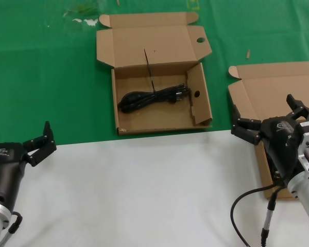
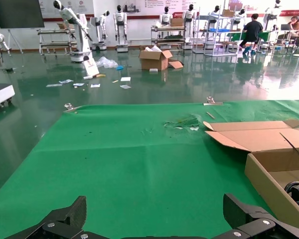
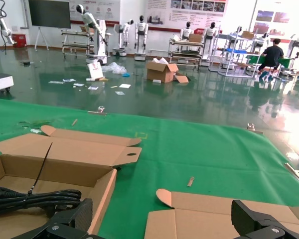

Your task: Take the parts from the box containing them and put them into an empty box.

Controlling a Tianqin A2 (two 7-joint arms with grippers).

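One black cable bundle (image 1: 153,98) lies in the middle box (image 1: 165,127), whose lid flap and side flap have round holes. Its tie tail sticks up toward the lid. The plain-lidded box (image 1: 278,90) stands at the right; my right arm hides its inside. My right gripper (image 1: 262,114) hovers open over that box, holding nothing. The right wrist view shows the gripper (image 3: 162,214) above the plain lid (image 3: 214,219), with the cable (image 3: 35,196) off to the side. My left gripper (image 1: 38,139) waits open at the left, by the green mat's near edge, and is seen empty (image 2: 153,209).
A green mat (image 1: 51,77) covers the far half of the table, and a white surface (image 1: 134,190) covers the near half. The holed box's wall (image 2: 269,184) stands well to the right of my left gripper. Small scraps (image 1: 85,20) lie at the mat's back.
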